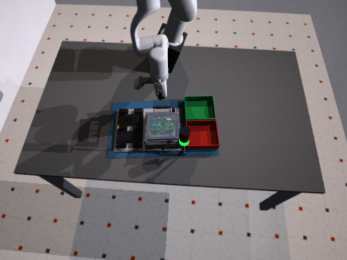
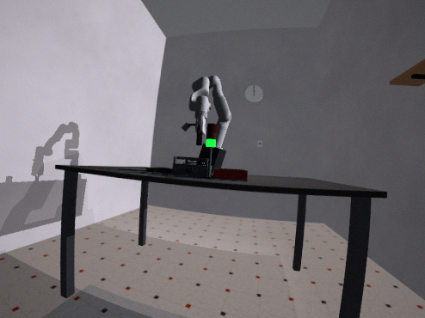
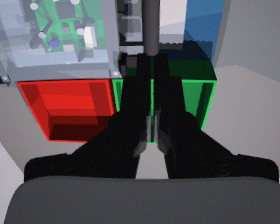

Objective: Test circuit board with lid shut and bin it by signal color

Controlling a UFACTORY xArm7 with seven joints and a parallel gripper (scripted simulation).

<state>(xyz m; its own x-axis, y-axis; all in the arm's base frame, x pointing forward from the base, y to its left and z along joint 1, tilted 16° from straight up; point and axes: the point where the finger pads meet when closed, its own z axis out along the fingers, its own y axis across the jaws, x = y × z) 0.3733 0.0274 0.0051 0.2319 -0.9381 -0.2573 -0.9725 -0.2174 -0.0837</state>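
A green circuit board [image 1: 162, 124] lies face up in the tester [image 1: 162, 144] under its shut clear lid [image 1: 174, 133], near the middle of the table [image 1: 253, 122]. The white arm [image 1: 158, 59] reaches down from the far edge, its claw [image 1: 161, 95] pinched shut on nothing, just beyond the tester. The signal tower [image 1: 184, 138] glows green.

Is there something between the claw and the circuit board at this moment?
Yes. The tester's clear lid lies shut over the circuit board, so the shut, empty claw, hovering beside the tester, cannot reach it. The signal tower shows green.
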